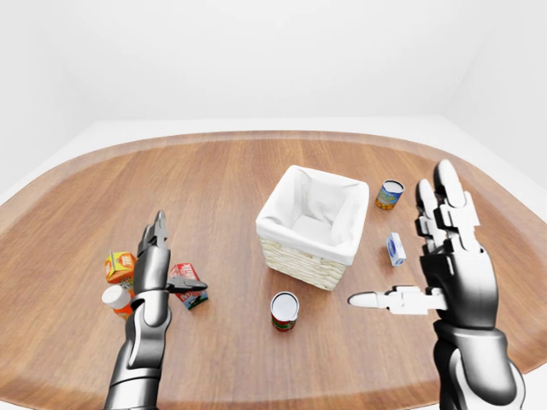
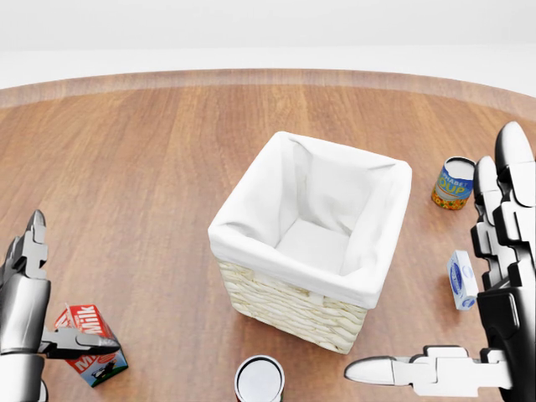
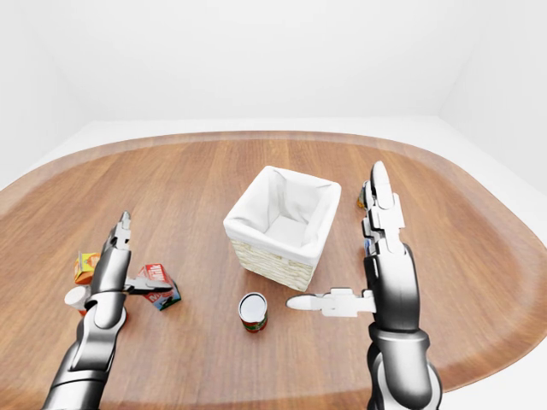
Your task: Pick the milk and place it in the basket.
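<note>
The milk carton (image 2: 90, 345), red and white with a blue base, stands on the wooden table at the lower left of the head view. My left hand (image 2: 74, 281) is open right beside it. Its fingers (image 2: 23, 285) point up on the carton's left and its thumb crosses the carton's face. Whether they touch I cannot tell. The wicker basket (image 2: 285, 303) with a white cloth lining sits mid-table and holds nothing. My right hand (image 3: 333, 234) hangs open to the right of the basket, fingers up and thumb pointing left, holding nothing.
A soup can (image 2: 453, 182) stands at the right, above a small blue-white carton (image 2: 461, 280). A dark can (image 2: 260, 378) stands below the basket. Left of the milk lie an orange box (image 1: 120, 266) and a small bottle (image 1: 115, 299).
</note>
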